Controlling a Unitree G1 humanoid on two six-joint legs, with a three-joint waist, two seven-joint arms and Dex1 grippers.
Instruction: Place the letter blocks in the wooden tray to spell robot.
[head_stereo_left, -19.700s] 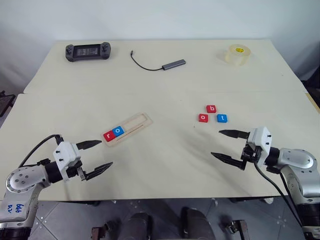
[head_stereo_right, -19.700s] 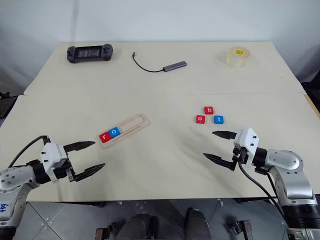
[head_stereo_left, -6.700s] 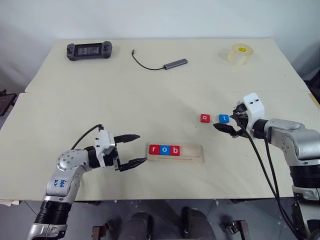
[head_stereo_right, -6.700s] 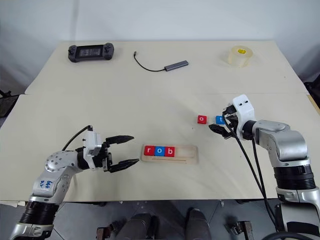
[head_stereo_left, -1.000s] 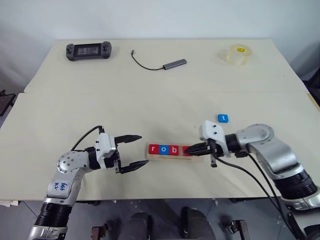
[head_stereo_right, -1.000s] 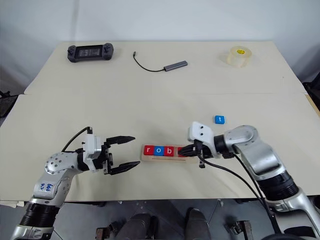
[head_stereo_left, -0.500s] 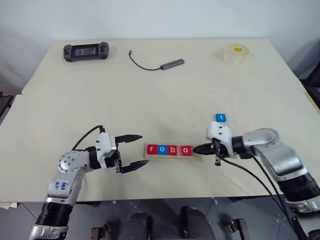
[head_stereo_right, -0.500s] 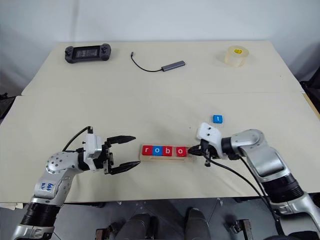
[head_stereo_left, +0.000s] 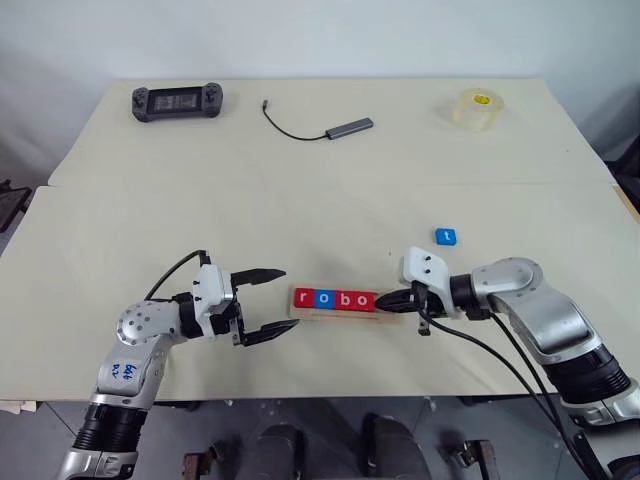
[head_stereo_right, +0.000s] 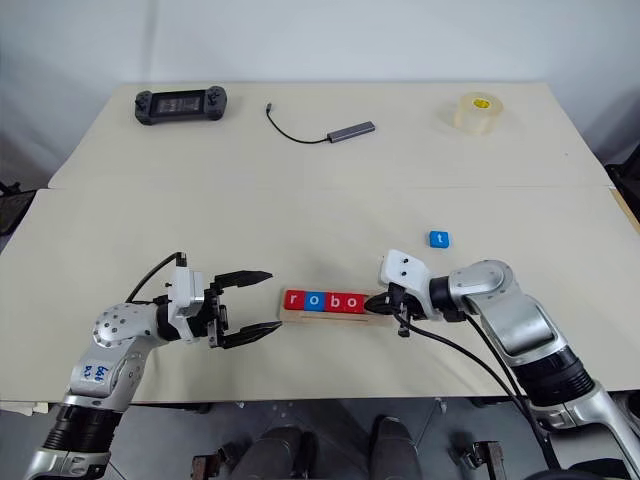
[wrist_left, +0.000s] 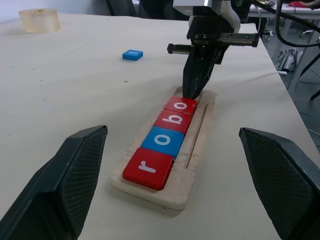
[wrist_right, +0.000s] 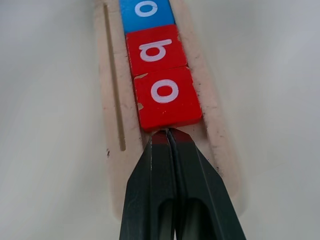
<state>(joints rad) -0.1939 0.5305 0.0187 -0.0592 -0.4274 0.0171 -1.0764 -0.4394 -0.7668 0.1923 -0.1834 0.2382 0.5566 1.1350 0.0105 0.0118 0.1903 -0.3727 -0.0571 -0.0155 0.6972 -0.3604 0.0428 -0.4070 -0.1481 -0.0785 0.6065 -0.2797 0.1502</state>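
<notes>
**Four tiles seated: closed right fingers nudging the second "o" into line**

*Head views.* The wooden tray (head_stereo_left: 345, 303) lies near the front edge of the table (head_stereo_left: 320, 180), between your two grippers. It holds four letter blocks reading r, o, b, o; a second ago the fourth slot was hidden under your right gripper, and half a second ago the red "o" tile (head_stereo_left: 363, 300) first showed there, a little apart from the "b". Now it sits flush against the "b". The blue "t" tile (head_stereo_left: 446, 236) lies alone on the table, beyond the tray and to its right. Your left gripper (head_stereo_left: 262, 303) hangs just off the tray's left end, jaws spread wide and empty. A game controller (head_stereo_left: 177, 101), a cabled adapter (head_stereo_left: 348, 127) and a tape roll (head_stereo_left: 476, 108) lie along the far edge, well apart from the work.

*Left wrist view.* Across the tray you see the right gripper (wrist_left: 193, 86) pointing steeply down, its tip at the far edge of the last red tile.

*Right wrist view.* Your right fingers (wrist_right: 157, 185) are pressed together, holding nothing, their tip touching the near edge of the "o" inside the recess. One slot behind the tip stays bare.

*Meaning.* You have one letter left; judge the "t" as your next pickup.
</notes>
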